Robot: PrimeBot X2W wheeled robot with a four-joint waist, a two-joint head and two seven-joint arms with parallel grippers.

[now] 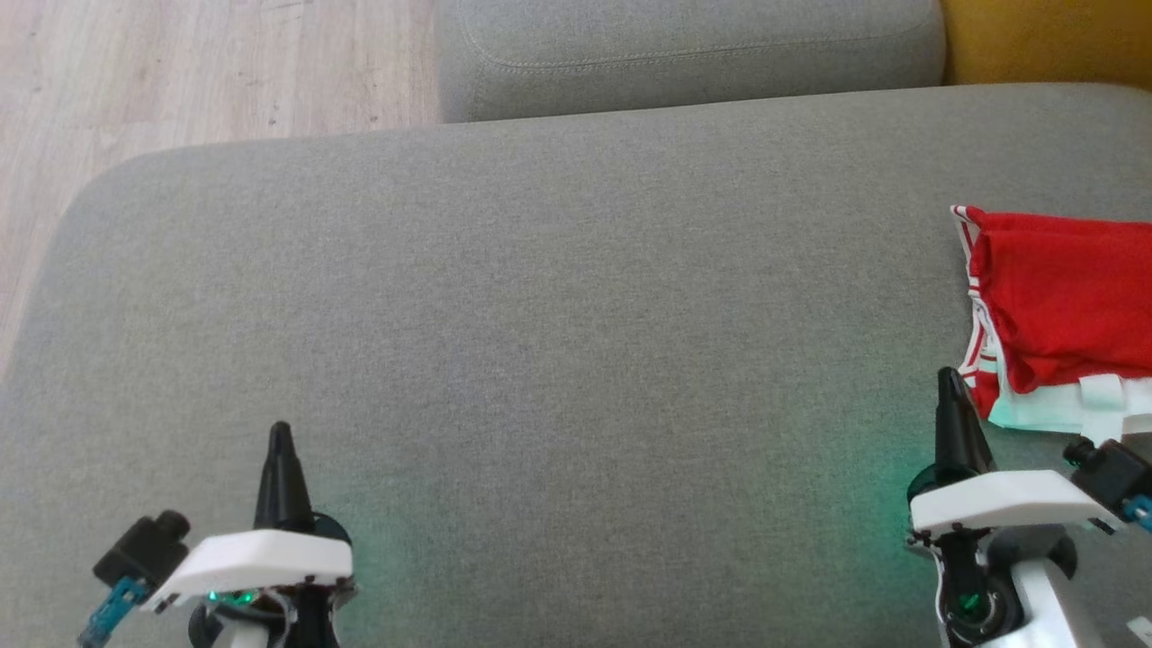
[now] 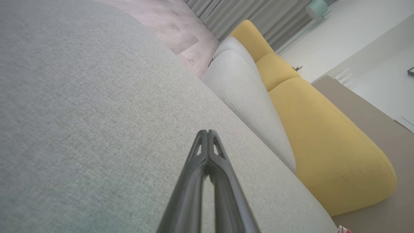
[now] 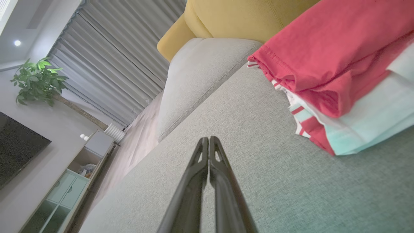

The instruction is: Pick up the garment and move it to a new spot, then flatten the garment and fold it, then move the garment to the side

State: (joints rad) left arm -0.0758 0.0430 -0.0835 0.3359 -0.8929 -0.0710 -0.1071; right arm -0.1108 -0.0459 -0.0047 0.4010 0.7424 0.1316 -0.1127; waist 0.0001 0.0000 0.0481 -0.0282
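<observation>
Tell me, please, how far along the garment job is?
Done, it seems: the garment lies folded at the right side of the grey cushion. In hand: nothing; the left gripper and right gripper are shut and empty. Left: apparently nothing.

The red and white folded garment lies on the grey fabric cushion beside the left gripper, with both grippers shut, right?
No: the head view shows the red and white folded garment beside the right gripper, not the left gripper. The rest holds.
</observation>
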